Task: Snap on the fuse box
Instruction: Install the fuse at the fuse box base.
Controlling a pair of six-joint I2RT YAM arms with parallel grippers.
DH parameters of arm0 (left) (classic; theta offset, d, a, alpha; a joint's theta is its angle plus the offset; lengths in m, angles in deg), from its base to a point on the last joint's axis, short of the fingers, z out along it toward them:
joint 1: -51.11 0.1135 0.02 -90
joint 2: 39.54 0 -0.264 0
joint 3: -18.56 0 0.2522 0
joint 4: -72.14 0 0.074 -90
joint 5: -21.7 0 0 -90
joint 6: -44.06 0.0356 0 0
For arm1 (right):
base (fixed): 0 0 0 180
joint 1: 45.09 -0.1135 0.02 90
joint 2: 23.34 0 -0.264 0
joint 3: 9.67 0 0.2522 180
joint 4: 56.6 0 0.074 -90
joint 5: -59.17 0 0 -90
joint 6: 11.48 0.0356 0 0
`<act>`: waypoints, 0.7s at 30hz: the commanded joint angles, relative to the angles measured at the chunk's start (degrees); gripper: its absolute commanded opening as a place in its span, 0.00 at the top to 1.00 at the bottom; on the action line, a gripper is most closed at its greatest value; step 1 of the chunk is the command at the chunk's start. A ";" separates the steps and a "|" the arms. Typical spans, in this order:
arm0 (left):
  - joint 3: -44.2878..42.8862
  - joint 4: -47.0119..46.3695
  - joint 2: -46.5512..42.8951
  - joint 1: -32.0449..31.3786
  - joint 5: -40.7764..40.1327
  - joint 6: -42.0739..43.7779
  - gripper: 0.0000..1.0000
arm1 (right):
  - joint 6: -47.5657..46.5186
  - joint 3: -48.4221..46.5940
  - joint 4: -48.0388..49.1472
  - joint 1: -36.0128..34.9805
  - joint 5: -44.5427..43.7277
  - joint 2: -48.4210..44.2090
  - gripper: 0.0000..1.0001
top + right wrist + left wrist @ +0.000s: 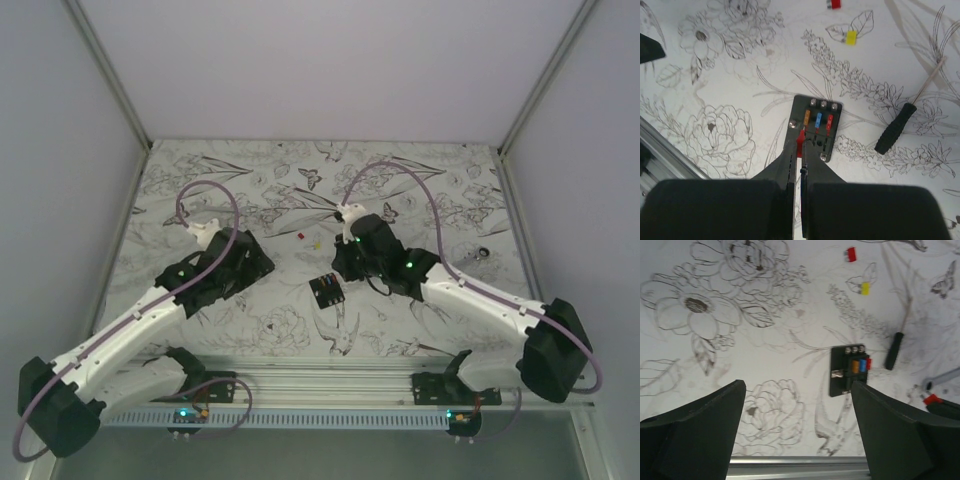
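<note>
**Right jaws.** Nearly closed, pinching a small held red fuse point(800, 140) at the very tips. It stands on end between the two fingers point(782, 175).
- The fuse box point(816, 134) lies flat on the flower-printed surface point(715, 100), directly ahead of these jaws, with its near edge under the tips.
- The held red fuse overlaps the near-left part of the box in the right wrist view. It does not touch the box.
- Seated fuses point(818, 119) sit in a row farther ahead in the box: orange, blue, red, side by side.
- A black-handled screwdriver point(895, 129) lies ahead and to the right of the jaws, just beside the box but apart from it. Its thin shaft points away.
- A loose yellow fuse point(851, 37) lies well ahead, beyond the box. A loose red fuse point(836, 4) lies farther still, at the frame edge.

**Left jaws.** Spread wide, nothing between the fingers point(695, 435).
- The fuse box point(847, 371) lies ahead of them, toward the right-hand finger and clear of both.
- The screwdriver point(893, 351) is just beyond the box on that same side.

**Top view.** The fuse box point(327, 291) sits close under the tip of the right arm point(470, 295). The left arm point(150, 320) is set off to the side, apart from the box.
</note>
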 commanded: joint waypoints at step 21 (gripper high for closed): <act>3.02 4.30 3.06 3.92 -6.17 24.08 0.00 | -5.53 -20.63 -27.01 1.20 5.15 26.39 1.00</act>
